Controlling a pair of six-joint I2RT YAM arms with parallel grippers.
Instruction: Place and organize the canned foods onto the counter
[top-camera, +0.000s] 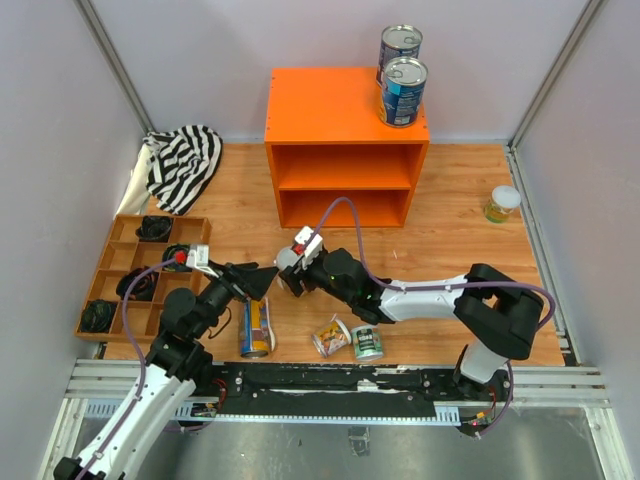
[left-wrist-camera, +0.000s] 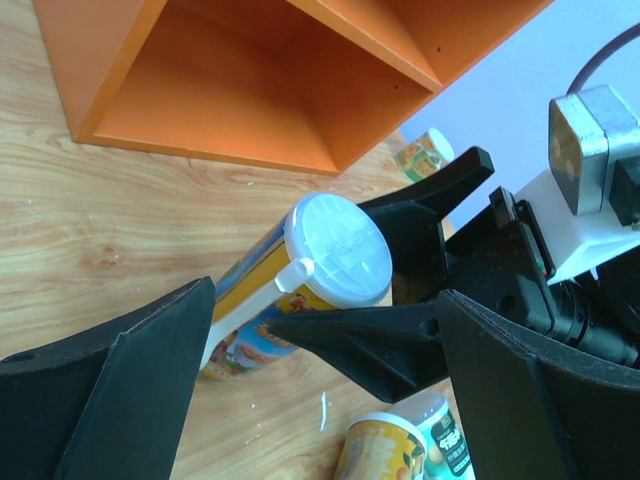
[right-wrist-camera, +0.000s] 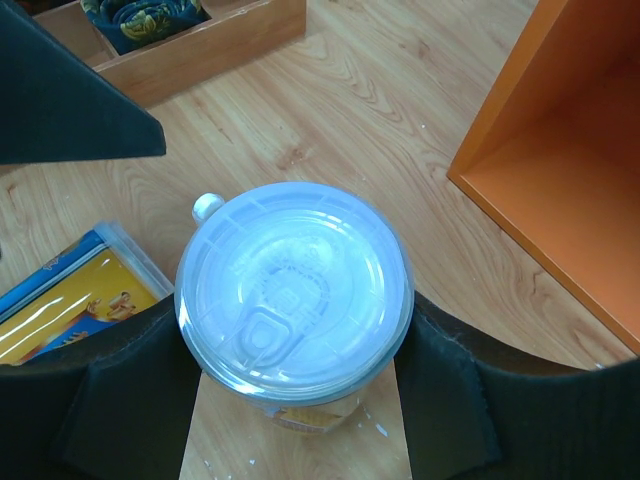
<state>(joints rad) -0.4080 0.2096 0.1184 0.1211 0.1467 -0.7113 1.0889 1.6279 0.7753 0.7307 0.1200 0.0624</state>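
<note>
Two blue-labelled tins (top-camera: 403, 92) stand far right on the bright orange wooden counter (top-camera: 320, 105); a tall white-lidded tin (right-wrist-camera: 294, 290) is gripped nearer

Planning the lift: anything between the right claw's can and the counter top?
Nothing visible. Bare tabletop lies between the tall can in the right claw and the counter; two blue cans take its top's right side.

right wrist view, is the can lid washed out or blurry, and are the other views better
right wrist: lid of the can pale bluish, its pull-tab outline legible; right pincer's fingers soft and dark. left wrist: lid glares whiter, left pincer's fingers featureless black. top external: evenly lit, sharp.
</note>
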